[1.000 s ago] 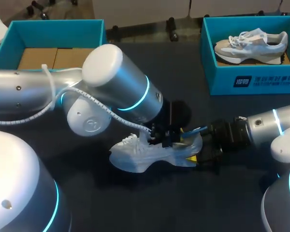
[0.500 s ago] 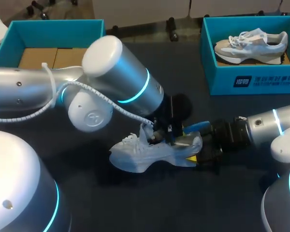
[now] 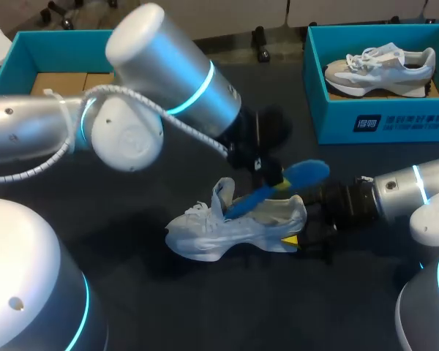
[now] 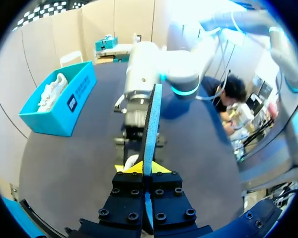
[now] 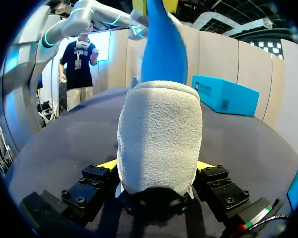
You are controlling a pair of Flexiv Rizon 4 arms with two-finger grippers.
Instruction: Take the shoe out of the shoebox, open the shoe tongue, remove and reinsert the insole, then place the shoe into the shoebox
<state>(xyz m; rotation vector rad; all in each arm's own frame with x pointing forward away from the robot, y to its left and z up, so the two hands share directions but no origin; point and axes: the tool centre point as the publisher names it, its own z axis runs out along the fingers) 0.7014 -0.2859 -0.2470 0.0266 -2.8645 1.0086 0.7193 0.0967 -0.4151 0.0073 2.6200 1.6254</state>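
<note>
1. Insole (image 3: 274,191) position had changed over the last second: it had lain low inside the shoe (image 3: 234,227), and now its heel end stood raised above the collar while its toe end remained inside.
2. Left arm had risen. The shoe and the right arm had held their places.
3. Left gripper (image 3: 276,179) hung over the shoe's opening. Its fingers were pinched on the insole (image 4: 151,124), which the left wrist view showed edge-on between the yellow tips of that gripper (image 4: 146,171).
4. Right arm lay low along the table (image 3: 241,307) from the right edge. The right gripper (image 3: 296,238) was clamped on the shoe's heel; the right wrist view showed the heel (image 5: 159,144) filling the gap, with a yellow tip against each side of it at the gripper (image 5: 156,166), and the insole (image 5: 161,44) rising behind.
5. Shoe rested on its sole near the table's middle, toe toward the left edge, tongue standing up.
6. Shoebox (image 3: 80,40) sat at the far left corner with brown cardboard inside; the left arm crossed in front of it and hid part of it.
7. Second box (image 3: 380,121) sat at the far right corner and held a second shoe (image 3: 380,66).
</note>
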